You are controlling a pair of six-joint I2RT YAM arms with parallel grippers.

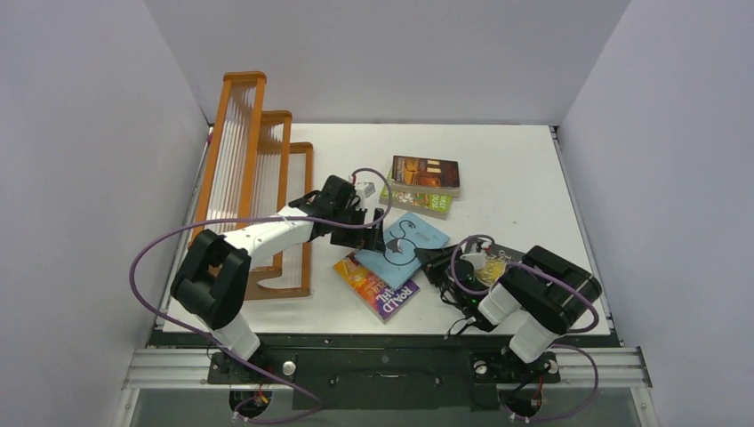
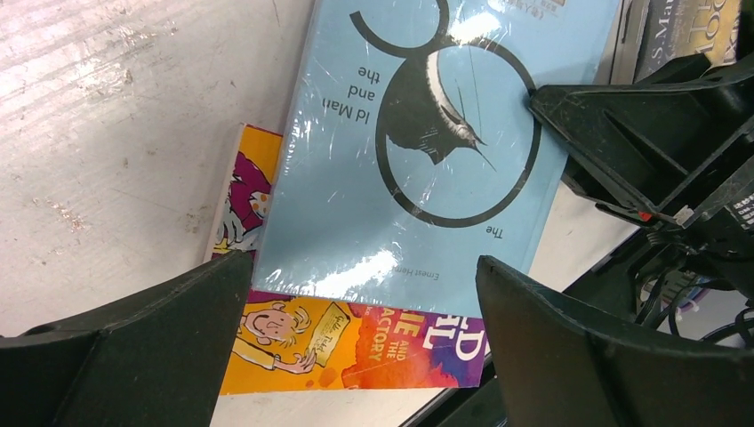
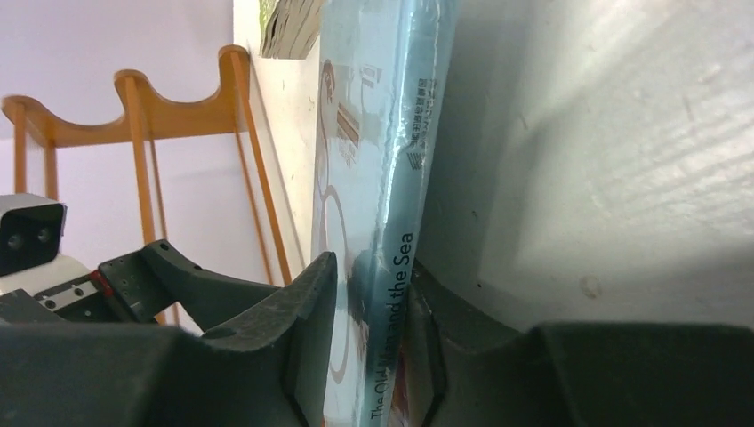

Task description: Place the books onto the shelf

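Right gripper point(image 3: 372, 302) is clamping the spine edge of the blue book point(image 3: 356, 151), which is partly overlapping the orange book point(image 2: 293, 347); left gripper point(image 2: 364, 302) is hovering wide-spread above its cover.

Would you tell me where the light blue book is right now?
In the top view the blue book sits mid-table, overlapping the Roald Dahl book, its right edge gripped by the right pincer, the open left pincer at its left.

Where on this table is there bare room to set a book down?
Bare table lies far right, beside the brown book, and between it and the shelf. Crowded: the middle, around the light blue book and Roald Dahl book.
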